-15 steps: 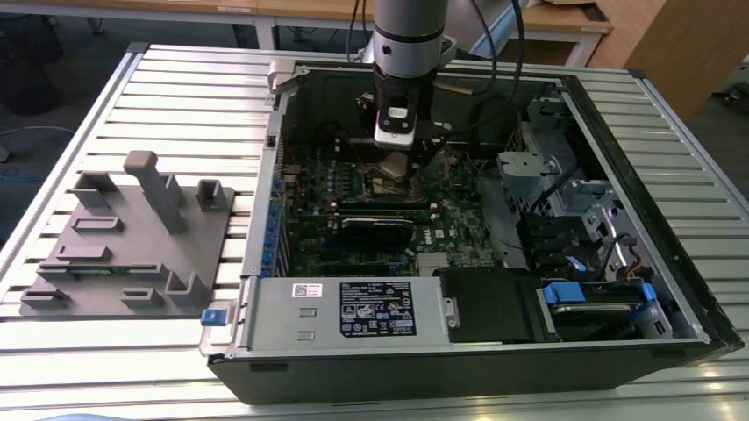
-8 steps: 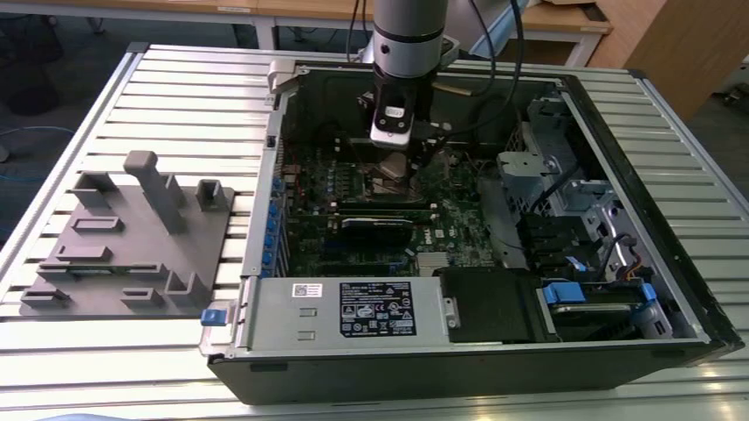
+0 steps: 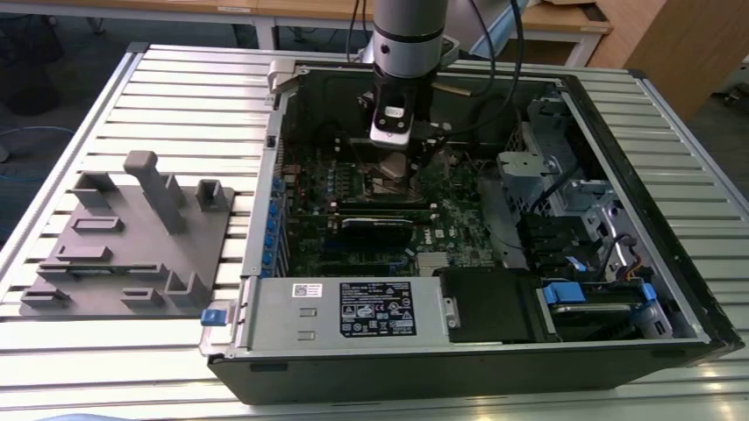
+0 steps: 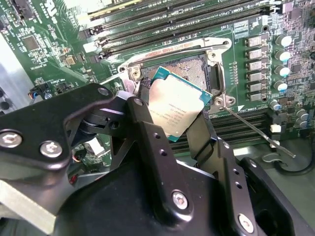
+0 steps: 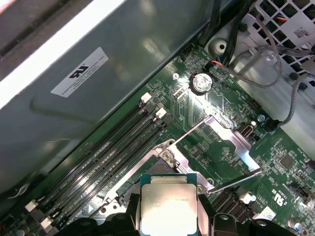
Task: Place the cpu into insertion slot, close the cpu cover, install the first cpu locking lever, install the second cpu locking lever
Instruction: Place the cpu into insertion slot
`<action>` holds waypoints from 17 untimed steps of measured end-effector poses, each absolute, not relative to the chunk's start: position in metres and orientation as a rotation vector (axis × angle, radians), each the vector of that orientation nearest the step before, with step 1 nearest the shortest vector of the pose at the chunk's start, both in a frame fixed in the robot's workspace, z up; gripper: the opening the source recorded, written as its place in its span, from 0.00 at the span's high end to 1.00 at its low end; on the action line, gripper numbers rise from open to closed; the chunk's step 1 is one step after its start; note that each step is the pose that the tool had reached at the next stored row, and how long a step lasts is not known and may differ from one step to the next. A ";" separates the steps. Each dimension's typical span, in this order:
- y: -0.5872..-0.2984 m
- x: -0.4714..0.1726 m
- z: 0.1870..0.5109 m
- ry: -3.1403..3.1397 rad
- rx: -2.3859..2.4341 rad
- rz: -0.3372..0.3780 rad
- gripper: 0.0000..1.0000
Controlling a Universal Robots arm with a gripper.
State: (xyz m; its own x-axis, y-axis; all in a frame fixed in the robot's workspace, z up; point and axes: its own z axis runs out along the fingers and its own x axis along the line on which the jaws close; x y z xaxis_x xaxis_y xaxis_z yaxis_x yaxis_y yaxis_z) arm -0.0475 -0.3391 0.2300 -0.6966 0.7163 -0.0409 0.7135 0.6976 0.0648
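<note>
Slatted metal worktop (image 3: pixel 153 96) carries a grey fixture block (image 3: pixel 117 254) at the exterior view's left and an open computer case (image 3: pixel 468 368) centre-right. Inside it, upper middle, the jaws pinch the cpu (image 4: pixel 174 105) by its edges, tilted just above the insertion slot (image 4: pixel 189 69); the cpu cover (image 5: pixel 241 142) stands open.

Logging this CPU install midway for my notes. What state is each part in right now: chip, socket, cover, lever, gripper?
cpu: gripped, held over the slot, not seated.
insertion slot: uncovered, empty.
cpu cover: swung open.
locking lever: unhooked, standing free.
gripper: shut on the cpu.
</note>
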 end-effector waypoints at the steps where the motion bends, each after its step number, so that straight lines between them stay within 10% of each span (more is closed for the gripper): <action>1: -0.339 -0.048 0.230 2.831 1.208 0.067 0.46; 17: -0.339 -0.048 0.230 2.659 1.540 0.055 0.46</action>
